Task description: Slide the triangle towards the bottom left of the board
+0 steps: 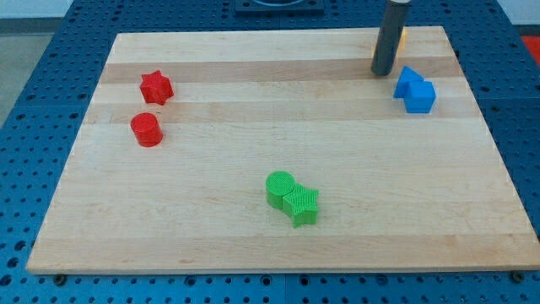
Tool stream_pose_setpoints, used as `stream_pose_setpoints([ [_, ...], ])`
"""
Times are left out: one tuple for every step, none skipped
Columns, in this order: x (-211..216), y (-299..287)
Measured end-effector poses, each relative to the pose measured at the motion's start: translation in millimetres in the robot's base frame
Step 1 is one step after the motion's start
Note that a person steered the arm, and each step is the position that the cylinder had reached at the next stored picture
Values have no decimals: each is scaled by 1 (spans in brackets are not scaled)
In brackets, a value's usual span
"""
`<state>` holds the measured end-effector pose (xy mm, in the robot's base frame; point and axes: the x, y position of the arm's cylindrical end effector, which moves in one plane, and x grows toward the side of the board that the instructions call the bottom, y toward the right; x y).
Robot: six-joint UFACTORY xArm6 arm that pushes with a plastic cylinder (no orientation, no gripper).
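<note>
A blue block that looks like the triangle (407, 81) lies near the view's top right, touching a blue cube (421, 97) just below and right of it. My tip (383, 73) rests on the board a short way left of the blue triangle, with a small gap between them. The dark rod rises from the tip to the view's top edge. A yellow block (402, 36) shows only as a sliver behind the rod at the board's top edge, and I cannot tell its shape.
A red star (156, 87) and a red cylinder (146, 129) sit at the view's left. A green cylinder (279, 187) touches a green star (302, 206) at the bottom middle. The wooden board (211, 236) lies on a blue perforated table.
</note>
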<state>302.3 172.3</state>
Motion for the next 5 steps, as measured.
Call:
stream_pose_setpoints([
  [-1,19],
  [-2,35],
  [4,43],
  [10,43],
  [10,33],
])
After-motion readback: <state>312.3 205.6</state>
